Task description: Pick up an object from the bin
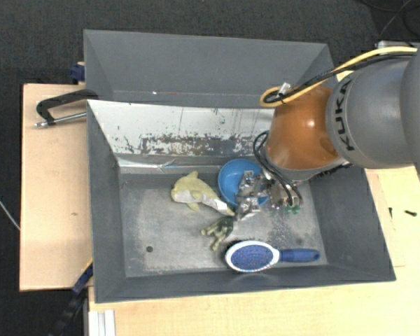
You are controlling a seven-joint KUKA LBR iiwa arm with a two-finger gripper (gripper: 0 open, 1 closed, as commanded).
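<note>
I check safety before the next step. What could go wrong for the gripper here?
The gripper sits among crowded things: the blue round thing, the pale yellowish soft thing and the small olive-green toy. It might catch two at once, or push the toy against the blue brush.

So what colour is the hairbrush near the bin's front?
The hairbrush is blue with a white-rimmed head, in the camera view.

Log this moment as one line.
gripper: beside blue round cup | near: pale yellow soft toy, small green figure, blue-white oval brush | grasp: unclear
</note>
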